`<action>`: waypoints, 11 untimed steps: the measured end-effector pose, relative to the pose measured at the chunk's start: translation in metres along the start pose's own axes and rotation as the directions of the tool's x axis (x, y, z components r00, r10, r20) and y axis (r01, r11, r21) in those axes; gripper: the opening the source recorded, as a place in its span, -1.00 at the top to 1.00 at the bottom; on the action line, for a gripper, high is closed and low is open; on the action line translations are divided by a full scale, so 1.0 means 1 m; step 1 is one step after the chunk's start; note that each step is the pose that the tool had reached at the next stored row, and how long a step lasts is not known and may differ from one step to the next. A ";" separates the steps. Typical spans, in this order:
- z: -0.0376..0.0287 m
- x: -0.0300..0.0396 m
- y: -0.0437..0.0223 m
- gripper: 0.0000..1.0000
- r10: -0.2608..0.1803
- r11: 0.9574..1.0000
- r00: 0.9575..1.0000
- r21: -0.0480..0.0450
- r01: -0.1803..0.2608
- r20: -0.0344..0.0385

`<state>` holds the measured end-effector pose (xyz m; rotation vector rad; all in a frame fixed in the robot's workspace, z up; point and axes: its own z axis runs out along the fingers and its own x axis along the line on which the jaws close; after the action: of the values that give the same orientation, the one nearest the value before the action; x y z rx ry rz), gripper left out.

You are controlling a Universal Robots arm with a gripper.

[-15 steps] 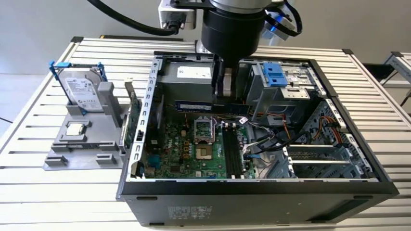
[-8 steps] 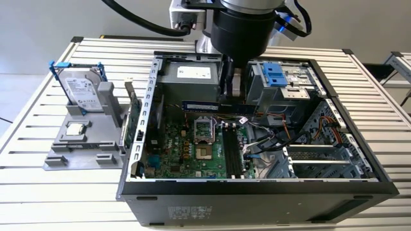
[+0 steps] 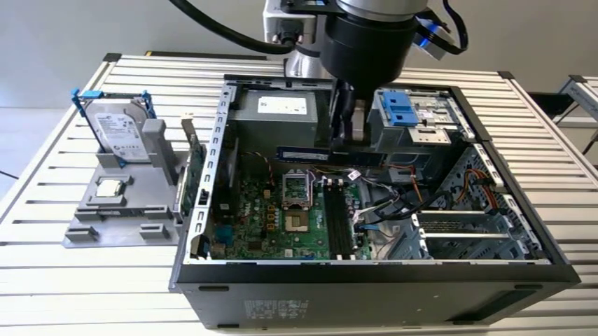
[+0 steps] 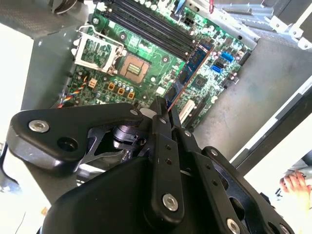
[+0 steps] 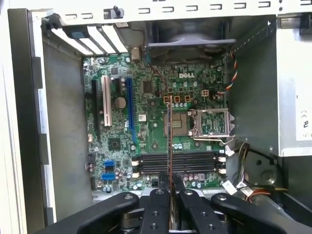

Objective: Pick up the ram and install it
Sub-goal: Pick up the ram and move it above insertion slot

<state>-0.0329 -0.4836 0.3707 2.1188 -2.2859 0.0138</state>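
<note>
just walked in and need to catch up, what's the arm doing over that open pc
The robot arm's hand is shut on the ram, a slim blue-green stick, and holds it over the motherboard in the open computer case. The stick is not yet seated: in the first wrist view it runs crosswise to the black memory slots, which are empty. A hard drive and a processor chip sit on a grey stand at the exterior view's left.

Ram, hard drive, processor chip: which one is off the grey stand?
The ram, gripped by the end effector over the open case; hard drive and processor chip sit on the stand.
</note>
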 end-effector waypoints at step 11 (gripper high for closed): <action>-0.0002 -0.0013 -0.0165 1.00 0.003 1.000 1.000 0.000 -0.003 0.000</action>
<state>-0.0163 -0.4836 0.3707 2.1152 -2.2890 0.0140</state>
